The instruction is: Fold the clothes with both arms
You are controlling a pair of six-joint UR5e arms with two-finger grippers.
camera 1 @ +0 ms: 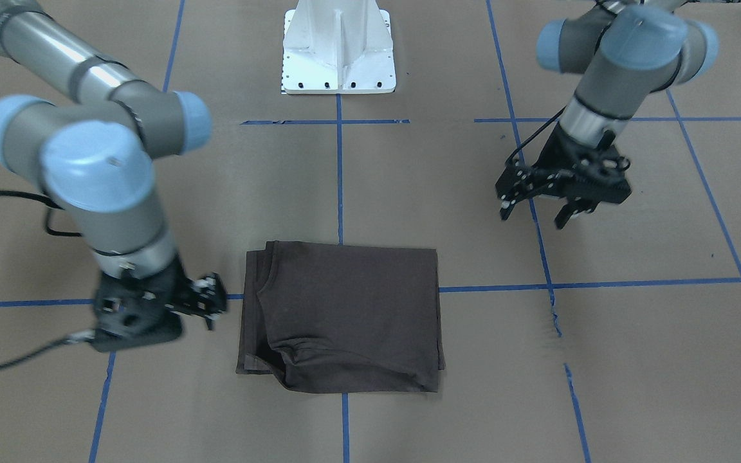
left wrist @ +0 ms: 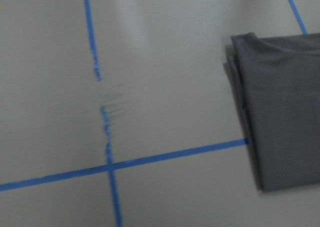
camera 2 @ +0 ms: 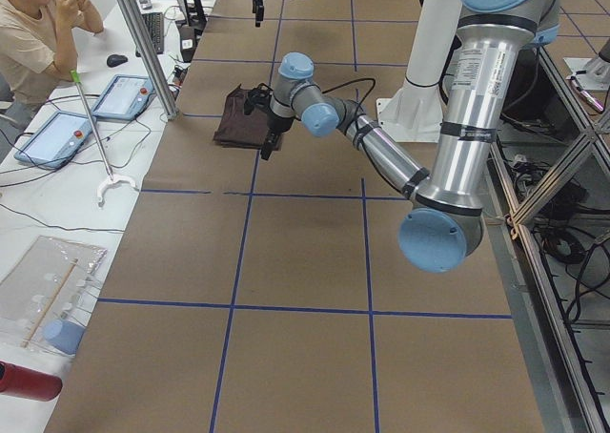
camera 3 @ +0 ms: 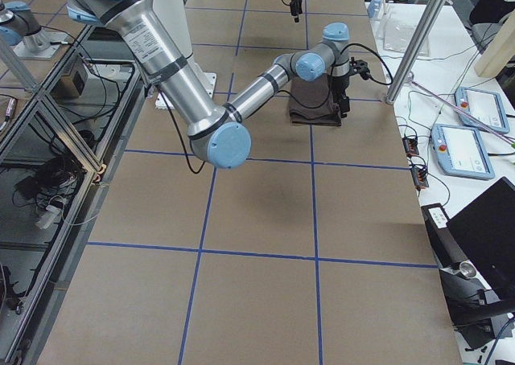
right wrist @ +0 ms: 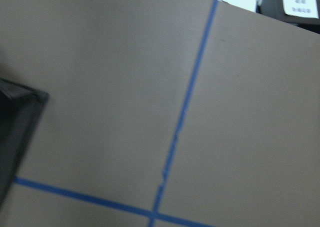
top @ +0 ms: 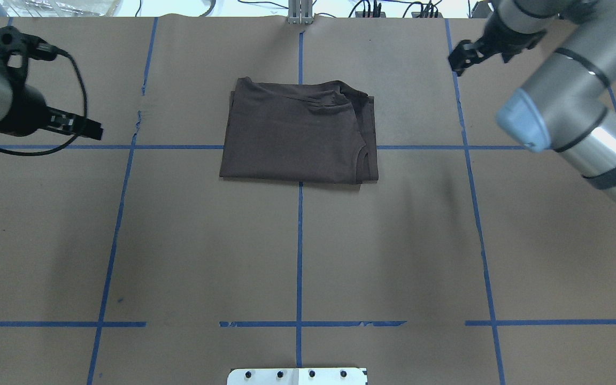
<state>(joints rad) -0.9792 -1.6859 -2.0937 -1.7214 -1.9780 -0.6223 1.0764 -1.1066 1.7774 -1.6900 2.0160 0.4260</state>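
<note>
The dark brown-grey T-shirt point(camera 1: 351, 315) lies folded into a flat rectangle on the brown table, far centre in the overhead view point(top: 292, 139). Its layered edges and collar face my right side. My left gripper point(camera 1: 534, 215) hovers open and empty above the table, well clear of the shirt's left edge and nearer the robot's base point(top: 95, 131). My right gripper point(camera 1: 211, 302) hangs just beside the shirt's right edge, apart from it, and looks open and empty point(top: 460, 58). Each wrist view shows only a shirt corner point(left wrist: 285, 112) point(right wrist: 10, 132) and no fingers.
Blue tape lines point(top: 300, 240) divide the paper-covered table into squares. The paper is wrinkled at a tape line point(left wrist: 107, 112) left of the shirt. The white pedestal base point(camera 1: 338, 58) stands at the robot's side. A person point(camera 2: 38, 32) sits beyond the far edge by tablets point(camera 2: 57, 133).
</note>
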